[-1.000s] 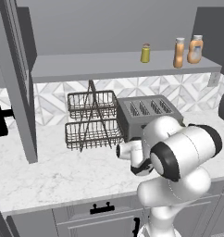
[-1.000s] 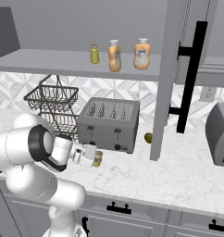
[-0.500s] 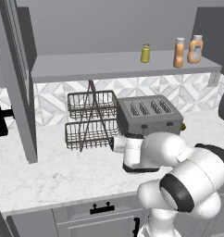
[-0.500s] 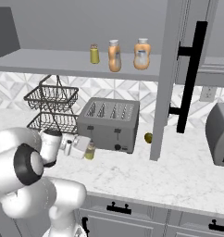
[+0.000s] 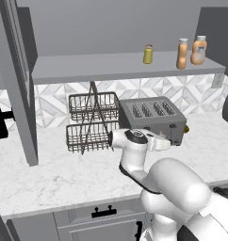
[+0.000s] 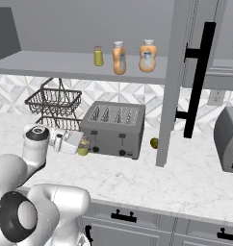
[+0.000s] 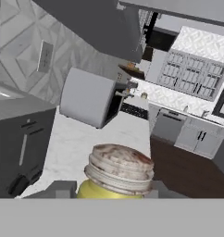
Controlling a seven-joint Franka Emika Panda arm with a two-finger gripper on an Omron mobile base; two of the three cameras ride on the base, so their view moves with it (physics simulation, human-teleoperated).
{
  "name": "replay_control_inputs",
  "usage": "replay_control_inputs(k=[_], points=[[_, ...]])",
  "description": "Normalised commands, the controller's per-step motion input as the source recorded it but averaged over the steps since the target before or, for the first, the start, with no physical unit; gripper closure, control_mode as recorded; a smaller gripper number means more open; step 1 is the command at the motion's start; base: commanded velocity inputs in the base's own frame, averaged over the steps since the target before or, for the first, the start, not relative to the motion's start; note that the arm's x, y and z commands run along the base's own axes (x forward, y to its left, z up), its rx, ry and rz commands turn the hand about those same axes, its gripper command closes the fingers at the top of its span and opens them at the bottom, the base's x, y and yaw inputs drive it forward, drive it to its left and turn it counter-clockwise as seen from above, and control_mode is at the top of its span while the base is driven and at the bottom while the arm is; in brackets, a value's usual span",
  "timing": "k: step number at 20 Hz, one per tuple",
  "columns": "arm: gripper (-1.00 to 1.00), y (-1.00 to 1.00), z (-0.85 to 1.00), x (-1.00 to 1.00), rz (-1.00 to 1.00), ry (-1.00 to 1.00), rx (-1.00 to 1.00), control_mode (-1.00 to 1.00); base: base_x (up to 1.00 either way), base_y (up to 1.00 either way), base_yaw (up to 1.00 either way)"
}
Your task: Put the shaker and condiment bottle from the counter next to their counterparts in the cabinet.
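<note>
The small cylindrical shaker [image 7: 116,178], olive-yellow glass with a speckled grey screw cap, sits clamped between the jaws of the gripper [image 6: 83,144], held just in front of the boxy grey toaster [image 6: 114,129] above the veined marble surface [image 6: 152,178]. On the cabinet [image 5: 125,66] shelf stand a matching yellow shaker [image 5: 148,54], a waisted orange condiment bottle [image 5: 182,53] and a bulbous orange bottle [image 5: 199,50]. A two-tier wire basket [image 5: 91,122] stands beside the toaster.

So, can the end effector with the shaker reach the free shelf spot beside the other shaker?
Probably yes: the end effector holds the shaker, the cabinet door stands open, and the shelf beside the twin shaker is bare.
</note>
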Motion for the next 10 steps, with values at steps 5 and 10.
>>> replay_control_inputs(k=[5,10], points=[[1.00,0.28,0.73,-0.06,0.11,0.00,0.00,-1.00,0.00,0.00,0.00],[1.00,0.20,0.78,-0.13,0.08,0.00,-0.02,-1.00,0.00,0.00,0.00]])
